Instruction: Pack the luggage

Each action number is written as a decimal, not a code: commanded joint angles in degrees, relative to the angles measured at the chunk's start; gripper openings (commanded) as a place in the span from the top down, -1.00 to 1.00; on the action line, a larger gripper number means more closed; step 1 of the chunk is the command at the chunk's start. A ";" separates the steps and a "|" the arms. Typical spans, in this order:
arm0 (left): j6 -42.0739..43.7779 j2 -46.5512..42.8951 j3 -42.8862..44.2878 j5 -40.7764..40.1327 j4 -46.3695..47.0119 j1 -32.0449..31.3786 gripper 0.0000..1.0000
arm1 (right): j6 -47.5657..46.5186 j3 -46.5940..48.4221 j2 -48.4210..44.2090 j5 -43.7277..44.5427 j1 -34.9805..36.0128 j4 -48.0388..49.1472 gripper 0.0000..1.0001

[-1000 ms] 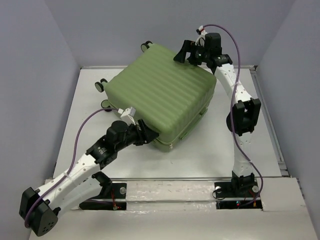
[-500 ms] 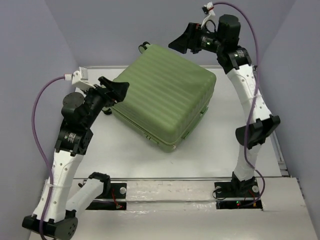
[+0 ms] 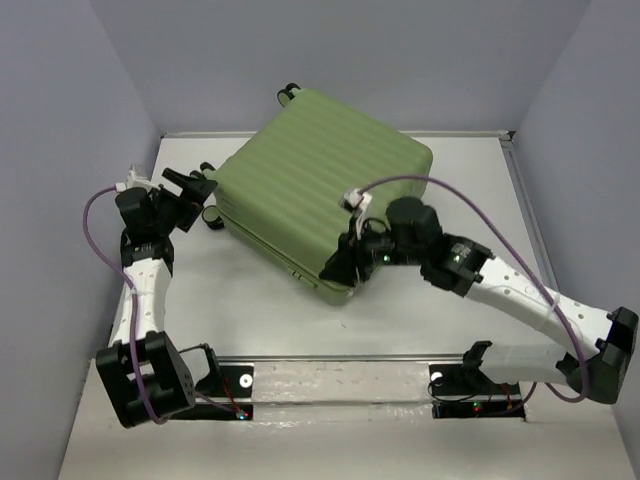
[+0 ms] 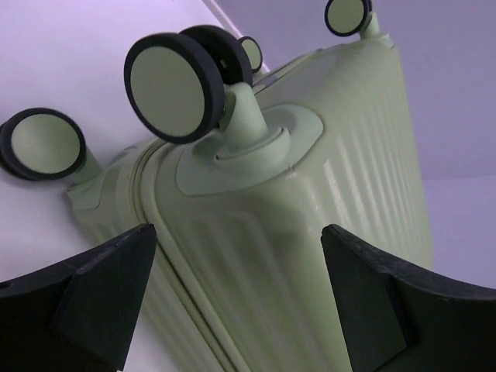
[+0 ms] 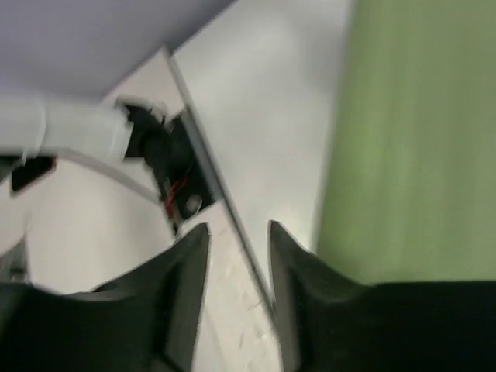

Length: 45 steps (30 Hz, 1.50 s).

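Plainly shut luggage (image 3: 320, 190) on table (image 3: 440, 305).

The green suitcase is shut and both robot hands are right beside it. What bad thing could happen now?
1. The left gripper is open at the wheeled corner of the luggage. Closing there might snag a wheel instead of gripping the shell.
2. The right gripper sits at the near corner. A push there could slide the closed case across the table rather than open it.
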 commanded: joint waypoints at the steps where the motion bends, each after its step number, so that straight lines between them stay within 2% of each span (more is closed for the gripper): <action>1: -8.64 2.71 0.31 5.51 17.18 0.97 -0.98 | 1.34 -13.78 -8.30 15.30 11.97 8.72 -0.27; 3: -9.78 5.78 1.19 4.29 18.52 0.89 -0.98 | 2.49 -18.12 -9.72 17.35 14.90 11.18 -0.53; 5: -10.22 8.76 2.33 3.40 20.01 0.97 -0.98 | 4.16 -23.11 -10.69 21.56 19.10 13.55 -0.63; 12: -15.05 16.77 3.48 4.37 26.26 0.89 -0.98 | 6.89 -32.28 -7.45 27.80 25.10 23.40 -0.71; 14: -15.76 18.35 3.82 4.45 28.19 0.89 -0.98 | 8.46 -33.86 -7.36 32.88 25.90 24.45 -0.71; 15: -16.02 18.71 3.91 4.72 28.63 0.80 -0.98 | 9.95 -34.83 -8.49 35.00 26.42 24.98 -0.67; 16: -16.20 18.80 3.91 5.59 29.50 0.89 -0.98 | 11.36 -37.71 -9.46 39.81 26.43 25.33 -0.44; 18: -16.03 17.06 2.43 6.47 30.30 0.89 -0.98 | 14.34 -40.88 -13.57 43.79 26.43 25.86 -0.21; 19: -15.68 15.65 1.29 5.87 30.22 0.80 -0.98 | 14.97 -42.47 -15.08 45.37 26.43 25.95 0.01; 20: -15.07 11.81 -0.90 4.73 30.04 0.89 -0.98 | 15.50 -45.01 -18.05 47.13 26.43 26.13 0.07; 23: -10.69 3.20 -2.85 1.83 22.24 0.80 -0.98 | 15.24 -48.28 -21.23 50.40 26.43 25.69 0.07; 25: -8.13 -3.31 -5.03 -1.86 15.47 0.89 -0.98 | 15.32 -49.07 -22.30 50.14 25.03 25.60 -0.11; 29: -3.90 -12.19 -12.40 -2.93 10.11 0.80 -0.68 | 14.19 -49.43 -19.94 47.95 22.30 27.88 -0.21; 30: -3.81 -13.97 -14.26 -1.54 10.00 0.19 -0.28 | 13.57 -49.25 -19.23 46.55 21.60 30.32 -0.21; 32: -3.72 -18.10 -19.10 -0.82 9.74 -1.83 0.02 | 11.81 -48.73 -17.03 45.48 20.89 32.54 -0.21; 33: -3.55 -19.25 -20.24 -1.69 9.13 -5.32 0.20 | 11.46 -48.03 -16.33 45.74 20.89 33.85 -0.21; 36: -4.86 -22.59 -24.55 -7.64 8.42 -14.11 0.34 | 10.49 -47.32 -14.31 47.15 19.32 35.87 -0.20; 37: -6.60 -23.03 -25.52 -9.59 8.85 -21.45 0.43 | 10.40 -47.40 -14.04 46.80 18.00 36.67 -0.18; 40: -8.81 -24.61 -29.03 -17.06 9.82 -31.42 0.48 | 10.58 -47.93 -12.81 44.60 16.68 40.18 -0.12; 42: -9.87 -25.06 -31.15 -20.22 10.52 -33.91 0.49 | 10.58 -48.02 -10.97 44.08 16.67 42.12 -0.07; 45: -9.79 -22.26 -32.47 -20.24 13.24 -35.93 0.49 | 10.40 -47.58 -8.60 43.02 16.67 44.23 -0.04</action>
